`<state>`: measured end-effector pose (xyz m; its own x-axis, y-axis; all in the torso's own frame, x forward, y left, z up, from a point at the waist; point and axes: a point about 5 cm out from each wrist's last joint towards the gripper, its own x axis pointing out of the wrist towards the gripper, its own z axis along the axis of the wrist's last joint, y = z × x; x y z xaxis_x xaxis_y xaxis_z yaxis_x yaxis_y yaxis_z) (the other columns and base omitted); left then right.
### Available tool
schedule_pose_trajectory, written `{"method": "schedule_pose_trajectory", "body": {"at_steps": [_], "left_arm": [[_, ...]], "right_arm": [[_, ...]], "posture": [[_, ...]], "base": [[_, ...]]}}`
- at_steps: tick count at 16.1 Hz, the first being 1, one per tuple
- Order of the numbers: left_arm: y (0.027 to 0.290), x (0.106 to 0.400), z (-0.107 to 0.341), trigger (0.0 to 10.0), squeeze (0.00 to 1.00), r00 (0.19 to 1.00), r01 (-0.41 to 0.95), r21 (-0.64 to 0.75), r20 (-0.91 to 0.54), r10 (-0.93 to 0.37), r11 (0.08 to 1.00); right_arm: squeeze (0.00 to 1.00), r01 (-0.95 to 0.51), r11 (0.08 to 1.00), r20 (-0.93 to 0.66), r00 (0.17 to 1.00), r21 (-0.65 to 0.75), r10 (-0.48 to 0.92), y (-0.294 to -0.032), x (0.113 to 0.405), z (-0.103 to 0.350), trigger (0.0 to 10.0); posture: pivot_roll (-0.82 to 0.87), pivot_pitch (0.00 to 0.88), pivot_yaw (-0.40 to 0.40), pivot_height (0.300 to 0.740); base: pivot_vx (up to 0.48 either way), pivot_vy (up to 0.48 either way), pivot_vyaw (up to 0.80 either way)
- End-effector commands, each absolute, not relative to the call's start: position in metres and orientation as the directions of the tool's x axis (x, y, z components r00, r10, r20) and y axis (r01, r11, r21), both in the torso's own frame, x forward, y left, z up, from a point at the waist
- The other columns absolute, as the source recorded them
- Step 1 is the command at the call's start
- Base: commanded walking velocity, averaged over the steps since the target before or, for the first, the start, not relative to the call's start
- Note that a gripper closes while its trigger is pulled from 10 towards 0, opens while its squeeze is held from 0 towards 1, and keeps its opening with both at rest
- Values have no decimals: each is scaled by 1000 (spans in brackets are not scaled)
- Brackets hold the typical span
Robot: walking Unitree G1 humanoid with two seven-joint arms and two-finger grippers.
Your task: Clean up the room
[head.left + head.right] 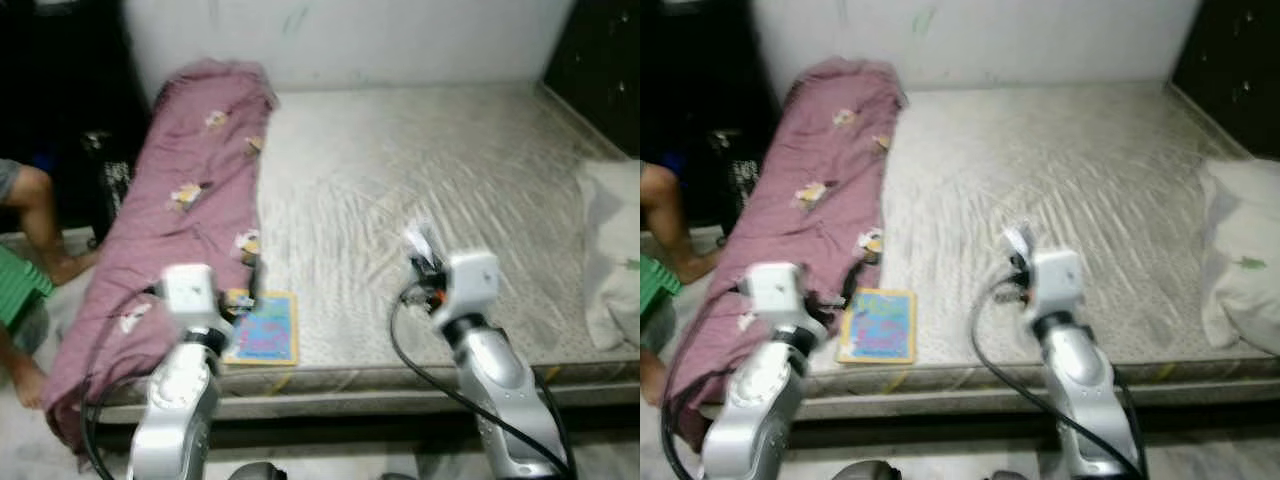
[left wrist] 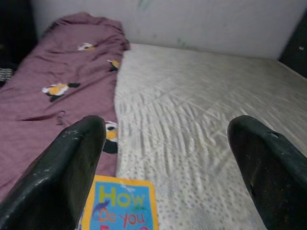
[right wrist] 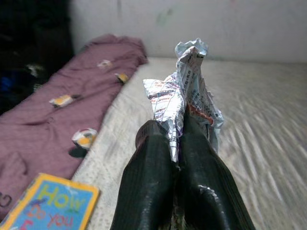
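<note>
A crumpled foil wrapper [image 3: 184,93] with printed writing is pinched between the fingers of my right gripper [image 3: 176,143], which is shut on it and held above the front part of the mattress [image 1: 420,180]; the wrapper [image 1: 420,243] sticks up ahead of the right wrist. My left gripper [image 2: 168,158] is open, its two black fingers [image 2: 72,167] spread wide, well above a blue and yellow children's book [image 1: 262,326] lying near the mattress's front edge. A maroon blanket [image 1: 190,190] with bird prints lies bunched along the bed's left side.
A white pillow [image 1: 612,250] rests at the bed's right edge. A person's bare legs [image 1: 35,215] and a green plastic object are on the floor at the left. A dark cabinet [image 1: 600,60] stands at the back right. The wall runs behind the bed.
</note>
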<state>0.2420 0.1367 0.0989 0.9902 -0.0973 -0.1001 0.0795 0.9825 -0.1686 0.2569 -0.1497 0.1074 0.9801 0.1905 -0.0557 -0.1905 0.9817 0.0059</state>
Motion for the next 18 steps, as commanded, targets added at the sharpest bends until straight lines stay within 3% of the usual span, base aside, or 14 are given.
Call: {"method": "schedule_pose_trajectory", "body": {"at_steps": [1,16,18], "left_arm": [[144,243,102,10000,0,993,64,-148,-92,-78,987],[145,243,103,10000,0,995,46,-139,-81,-58,989],[147,245,107,10000,0,997,41,-114,-54,-47,993]], "right_arm": [[0,-208,978,-21,978,12,208,-142,261,116,10000],[0,-233,973,-21,972,7,233,-138,261,116,10000],[0,-246,969,-11,969,-4,246,-136,262,119,10000]], "posture": [[-7,1,20,740],[-5,0,13,740],[-1,5,15,740]], "base": [[0,476,0],[0,475,0],[0,0,0]]}}
